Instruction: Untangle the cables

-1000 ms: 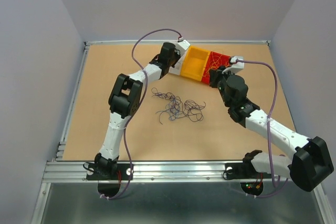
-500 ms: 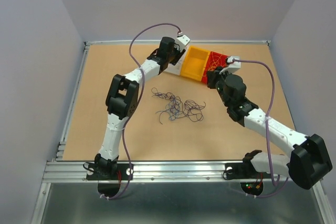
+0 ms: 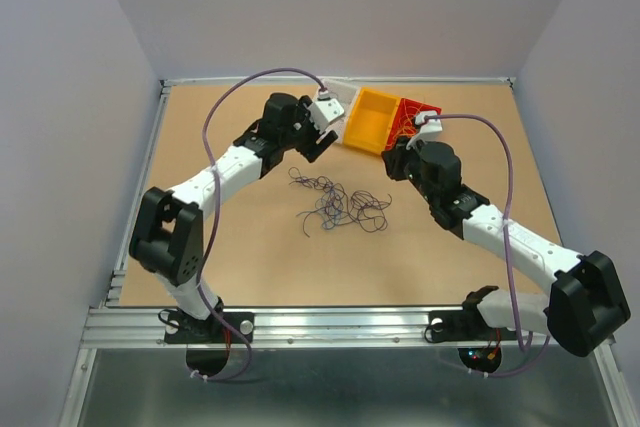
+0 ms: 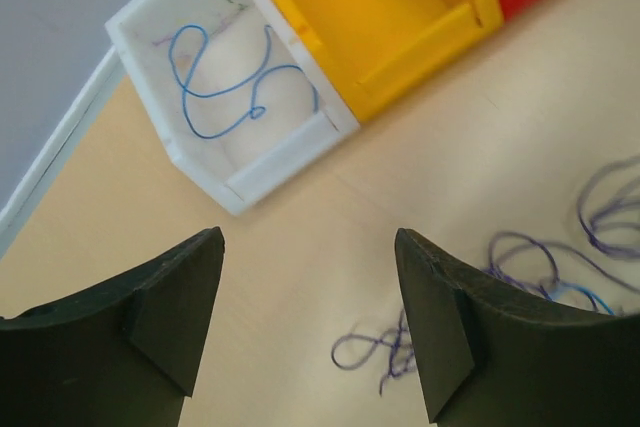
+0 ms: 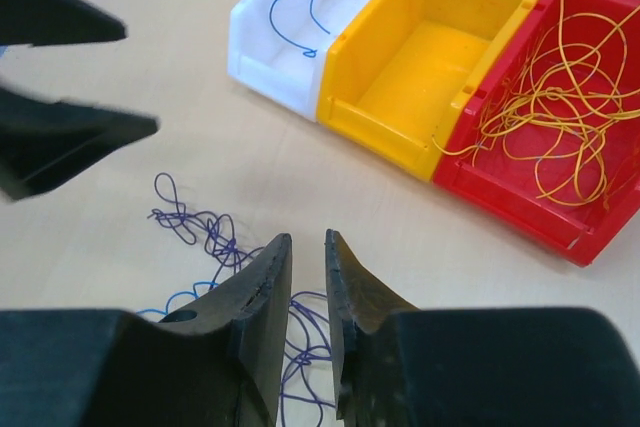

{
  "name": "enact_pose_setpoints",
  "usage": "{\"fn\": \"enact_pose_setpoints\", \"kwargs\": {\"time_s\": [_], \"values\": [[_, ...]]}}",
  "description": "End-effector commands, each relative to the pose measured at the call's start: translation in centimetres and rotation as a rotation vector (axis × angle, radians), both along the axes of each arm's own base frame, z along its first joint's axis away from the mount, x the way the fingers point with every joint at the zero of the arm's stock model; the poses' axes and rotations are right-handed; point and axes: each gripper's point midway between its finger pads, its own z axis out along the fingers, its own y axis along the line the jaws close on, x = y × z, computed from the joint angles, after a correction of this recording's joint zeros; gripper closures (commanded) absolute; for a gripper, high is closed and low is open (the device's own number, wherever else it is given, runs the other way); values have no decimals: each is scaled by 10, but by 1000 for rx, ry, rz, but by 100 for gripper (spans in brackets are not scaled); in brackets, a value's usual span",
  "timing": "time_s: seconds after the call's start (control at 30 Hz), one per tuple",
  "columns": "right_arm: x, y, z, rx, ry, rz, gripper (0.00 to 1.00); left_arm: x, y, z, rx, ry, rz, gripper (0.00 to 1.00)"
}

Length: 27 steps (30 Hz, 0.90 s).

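Overhead view: two white-and-black arms reach across a tan desk (image 3: 300, 267). Cables (image 3: 340, 205), a loose knot of thin purple and blue strands, lie on the desk between the arms, touching neither. Left pincer (image 3: 322, 137) hovers near a row of three bins at the far side. Right pincer (image 3: 394, 160) hangs just beside the yellow bin (image 3: 368, 119), near the knot's far edge.

Left wrist view: the left pincer's two dark fingers stand wide apart with nothing between them. Beyond them sits the white bin (image 4: 275, 155), holding one curly blue strand (image 4: 225, 87). Purple loops of the knot show at lower right.

Right wrist view: the right pincer's fingers are nearly together. A slim gap shows part of the knot on the desk, and they are clamped on nothing. The knot lies just past the tips. The red bin (image 5: 510, 205) holds a heap of yellow-orange strands (image 5: 560, 97); the yellow bin is empty.

Likely step: picking the next strand from the knot (sorting by colour seems the plan). To do it well, aim at one outlying loop rather than the dense middle, close on that single strand, and lift slowly so the rest slide off. If the whole knot rises, the other pincer could pin it to the desk. Wire this fine and springy will probably slip from a loose grip.
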Motion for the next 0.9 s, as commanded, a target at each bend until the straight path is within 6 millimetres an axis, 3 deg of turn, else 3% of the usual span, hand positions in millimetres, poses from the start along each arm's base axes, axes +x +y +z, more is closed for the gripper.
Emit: {"fn": "enact_pose_setpoints", "kwargs": {"time_s": [0.0, 0.03, 0.13, 0.27, 0.4, 0.87], "values": [[2, 5, 34, 15, -67, 36, 73, -54, -1, 20, 4, -75, -222, 18], [0, 4, 35, 16, -70, 37, 73, -67, 2, 5, 15, -30, -236, 18], [-2, 4, 35, 18, -72, 48, 73, -96, 5, -10, 45, 62, -297, 21], [-5, 8, 38, 31, -72, 68, 73, -122, 6, -36, 74, 151, -315, 26], [-9, 11, 35, 41, -51, 89, 73, -136, 1, -58, 96, 177, -316, 30], [-25, -7, 16, 95, -50, 25, 74, -121, -2, -109, 175, 294, -194, 46]]}}
